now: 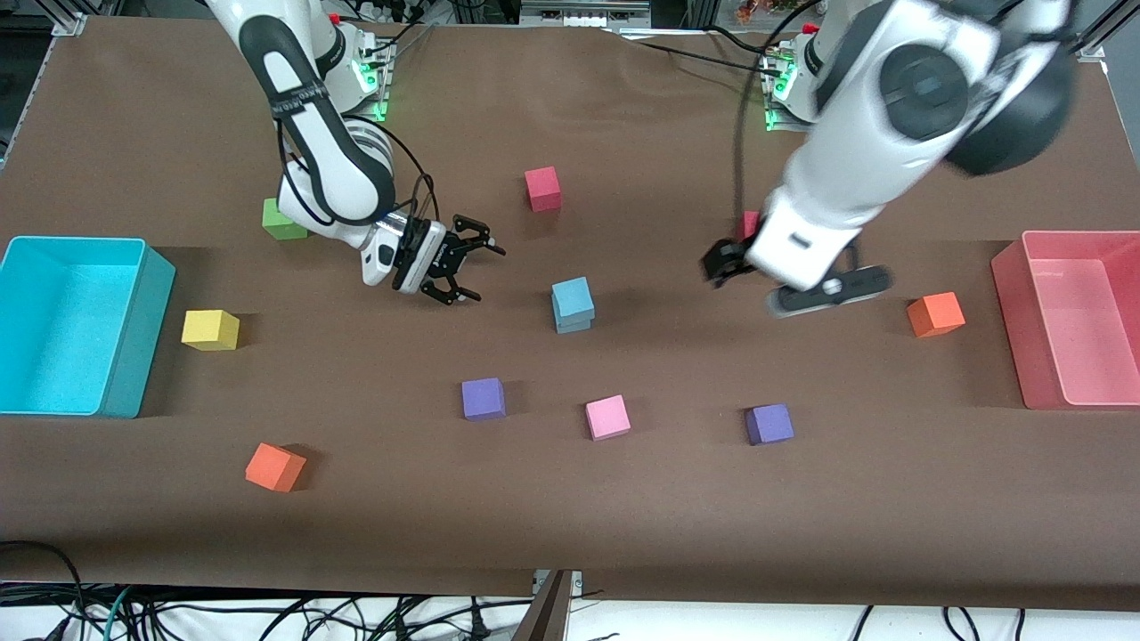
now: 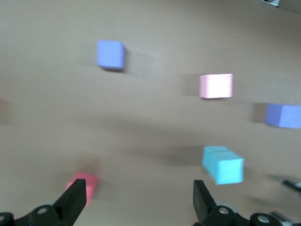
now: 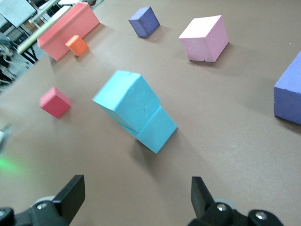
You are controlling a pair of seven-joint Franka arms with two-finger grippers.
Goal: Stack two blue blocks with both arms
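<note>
Both claws, right (image 1: 465, 260) and left (image 1: 723, 263), hang spread and empty beside the stacked blue blocks (image 1: 572, 304), apparently done.

Red cube (image 1: 748, 224) mostly hidden by left arm; left gripper (image 1: 723, 263) motion-blurred.

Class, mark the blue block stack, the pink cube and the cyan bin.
blue block stack (image 1: 572, 298), front view, top face of the upper block
pink cube (image 1: 607, 416), front view, top face
cyan bin (image 1: 134, 329), front view, rim
</note>
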